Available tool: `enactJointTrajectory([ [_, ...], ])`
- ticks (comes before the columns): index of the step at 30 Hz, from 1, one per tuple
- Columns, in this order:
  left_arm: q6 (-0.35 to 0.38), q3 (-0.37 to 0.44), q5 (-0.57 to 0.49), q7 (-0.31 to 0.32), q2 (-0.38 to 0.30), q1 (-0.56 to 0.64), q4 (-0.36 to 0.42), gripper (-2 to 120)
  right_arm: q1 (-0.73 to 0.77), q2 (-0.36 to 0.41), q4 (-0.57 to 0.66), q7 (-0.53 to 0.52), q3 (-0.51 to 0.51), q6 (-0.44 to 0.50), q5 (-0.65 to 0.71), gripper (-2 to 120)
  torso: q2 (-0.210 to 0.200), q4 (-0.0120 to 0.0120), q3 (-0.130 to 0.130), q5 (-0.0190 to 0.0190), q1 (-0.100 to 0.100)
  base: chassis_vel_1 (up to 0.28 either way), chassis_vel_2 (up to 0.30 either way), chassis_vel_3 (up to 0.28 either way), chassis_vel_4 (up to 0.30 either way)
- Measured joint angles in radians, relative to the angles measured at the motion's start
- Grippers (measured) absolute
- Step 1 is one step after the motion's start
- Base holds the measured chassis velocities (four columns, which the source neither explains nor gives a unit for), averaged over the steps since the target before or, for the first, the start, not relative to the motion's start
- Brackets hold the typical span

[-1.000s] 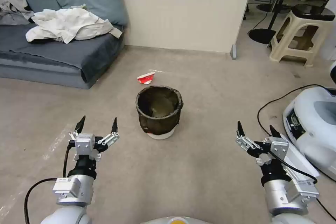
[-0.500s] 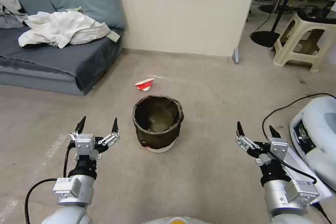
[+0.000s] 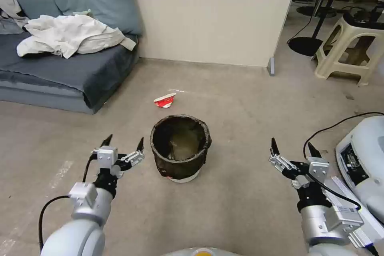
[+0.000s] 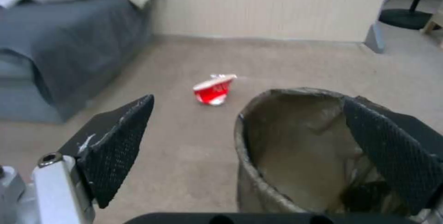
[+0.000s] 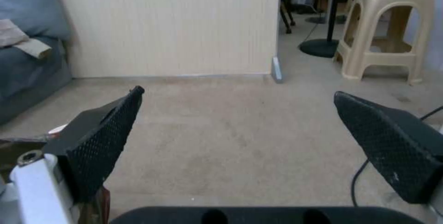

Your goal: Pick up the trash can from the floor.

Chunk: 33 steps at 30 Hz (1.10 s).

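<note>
The trash can (image 3: 180, 148), a round white bin with a dark wrinkled liner over its rim, stands upright on the beige floor (image 3: 224, 208) straight ahead of me. My left gripper (image 3: 123, 143) is open just to its left, close to the liner but apart from it. In the left wrist view the trash can (image 4: 295, 154) sits close ahead and one finger (image 4: 392, 154) overlaps its rim. My right gripper (image 3: 292, 149) hangs open well to the can's right; its wrist view (image 5: 240, 127) looks over bare floor.
A crushed red-and-white cup (image 3: 164, 100) lies on the floor just beyond the can. A grey sofa (image 3: 60, 64) with white cloth stands far left, a wall panel (image 3: 212, 16) behind, a beige stool (image 3: 348, 48) far right. A white machine (image 3: 366, 160) with a black cable sits near right.
My left arm has moved right and forward, bringing its open gripper close to the can's left side. The camera has shifted, so the can appears nearer. The right arm kept its pose.
</note>
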<state>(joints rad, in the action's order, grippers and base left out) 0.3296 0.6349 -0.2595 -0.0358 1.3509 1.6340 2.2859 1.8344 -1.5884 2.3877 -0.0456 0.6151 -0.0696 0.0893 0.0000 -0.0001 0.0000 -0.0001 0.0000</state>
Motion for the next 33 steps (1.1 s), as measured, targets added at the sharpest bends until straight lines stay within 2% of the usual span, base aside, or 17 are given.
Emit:
enactJointTrajectory([
  [9, 0.133, -0.068, -0.092, 0.056, -0.058, -0.158, -0.106, 100, -0.006, 0.002, -0.022, -0.006, 0.003, 0.007, 0.002, 100, 0.000, 0.0000, 0.000, 0.0000, 0.000, 0.000, 0.000, 0.000, 0.000],
  [15, 0.176, -0.127, -0.111, 0.076, -0.066, -0.258, -0.180, 100, -0.014, 0.002, -0.035, -0.012, 0.008, 0.008, 0.002, 100, 0.000, 0.0001, 0.000, 0.0001, 0.000, 0.000, 0.000, 0.000, 0.000],
  [17, 0.205, -0.172, -0.111, 0.115, -0.067, -0.311, -0.218, 100, -0.023, 0.002, -0.044, -0.018, 0.010, 0.007, 0.003, 100, 0.000, 0.0001, 0.000, 0.0001, 0.000, 0.000, 0.000, 0.000, 0.000],
  [18, 0.205, -0.172, -0.111, 0.115, -0.067, -0.311, -0.218, 100, -0.023, 0.002, -0.044, -0.018, 0.010, 0.007, 0.003, 100, 0.000, 0.0001, 0.000, 0.0001, 0.000, 0.000, 0.000, 0.000, 0.000],
  [20, 0.262, -0.219, -0.110, 0.174, -0.065, -0.360, -0.248, 100, -0.032, 0.003, -0.051, -0.022, 0.011, 0.005, 0.006, 100, 0.000, 0.0000, 0.000, 0.0002, 0.000, 0.000, 0.000, 0.000, 0.000],
  [21, 0.262, -0.219, -0.110, 0.174, -0.065, -0.360, -0.248, 100, -0.032, 0.003, -0.051, -0.022, 0.011, 0.005, 0.006, 100, 0.000, 0.0000, 0.000, 0.0002, 0.000, 0.000, 0.000, 0.000, 0.000],
  [24, 0.317, -0.279, -0.108, 0.238, -0.059, -0.419, -0.291, 100, -0.042, 0.003, -0.058, -0.022, 0.012, -0.002, 0.007, 100, 0.000, 0.0000, 0.000, 0.0002, 0.000, 0.000, 0.000, 0.000, 0.000],
  [33, 0.366, -0.328, -0.107, 0.296, -0.037, -0.493, -0.375, 100, -0.054, 0.008, -0.071, -0.022, 0.012, -0.013, 0.008, 100, 0.000, 0.0000, 0.000, 0.0001, 0.000, 0.000, 0.000, 0.000, 0.000],
])
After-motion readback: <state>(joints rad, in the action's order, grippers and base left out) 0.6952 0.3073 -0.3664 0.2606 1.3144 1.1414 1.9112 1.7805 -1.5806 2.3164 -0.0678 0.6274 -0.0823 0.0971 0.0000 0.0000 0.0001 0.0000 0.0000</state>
